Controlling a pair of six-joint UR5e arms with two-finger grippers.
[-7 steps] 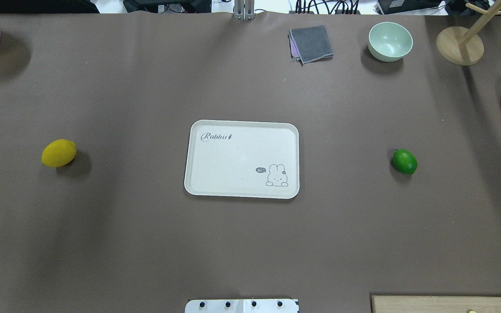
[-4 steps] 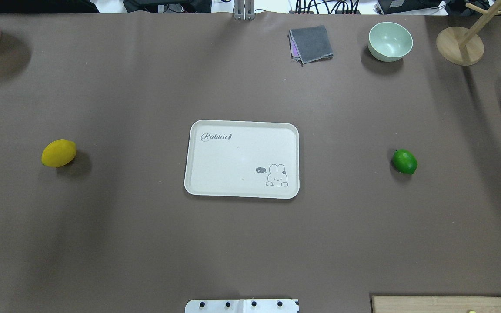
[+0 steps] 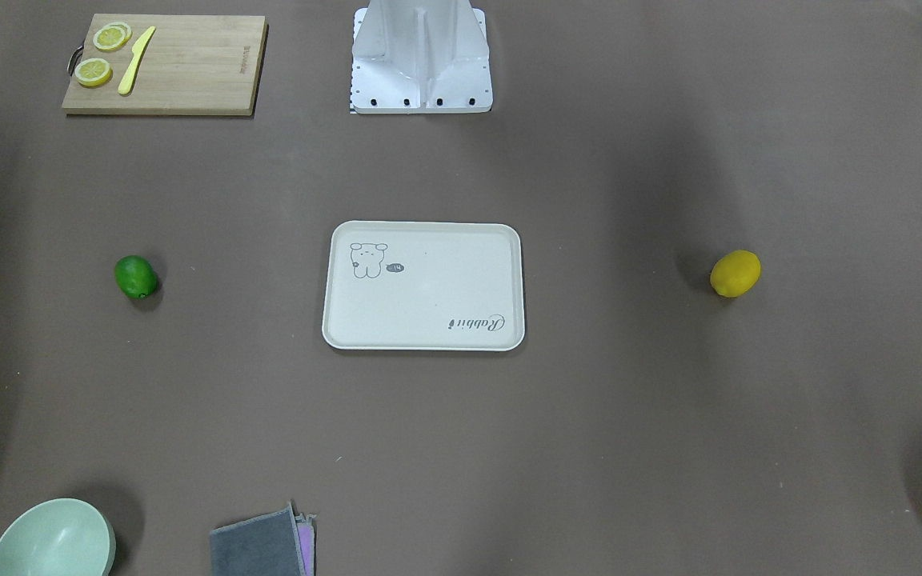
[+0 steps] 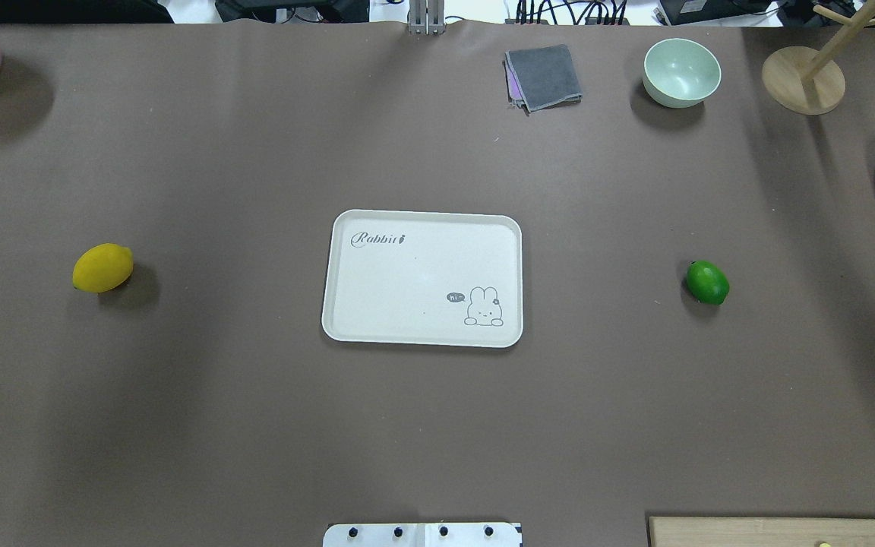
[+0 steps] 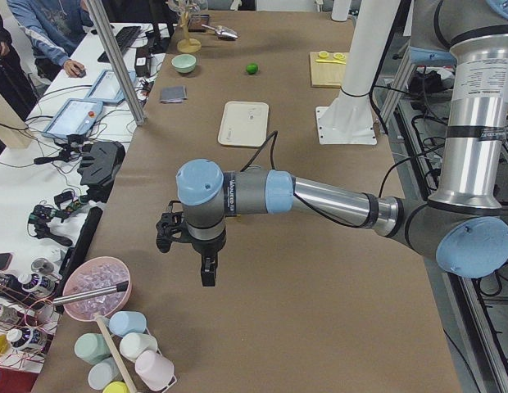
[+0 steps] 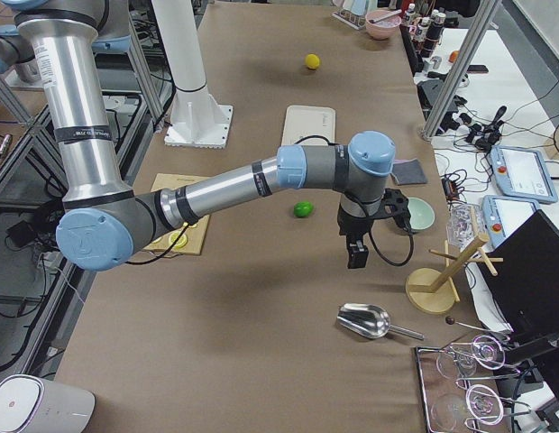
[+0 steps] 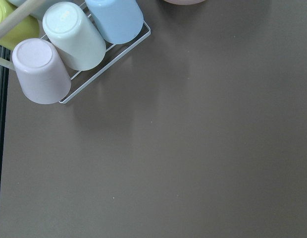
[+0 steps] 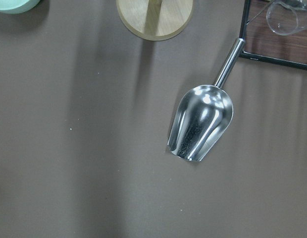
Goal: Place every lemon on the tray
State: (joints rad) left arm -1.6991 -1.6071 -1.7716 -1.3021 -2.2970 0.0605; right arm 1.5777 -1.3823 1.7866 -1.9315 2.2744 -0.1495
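The yellow lemon (image 4: 102,267) lies on the brown table far left of the tray (image 4: 407,281); it also shows in the front view (image 3: 735,274). The green lemon (image 4: 707,282) lies far right of the tray (image 3: 429,304), which has nothing on it. My left gripper (image 5: 206,274) shows only in the exterior left view, hovering near the table's left end, well away from the yellow lemon. My right gripper (image 6: 354,257) shows only in the exterior right view, above the table beyond the green lemon (image 6: 303,209). I cannot tell whether either is open or shut.
A bamboo cutting board (image 3: 165,64) with lemon slices and a yellow knife lies near the robot base. A green bowl (image 4: 681,72), grey cloth (image 4: 544,76), wooden stand (image 4: 802,80) and metal scoop (image 8: 200,124) sit at the far right. Cups in a rack (image 7: 69,39) stand at the left end.
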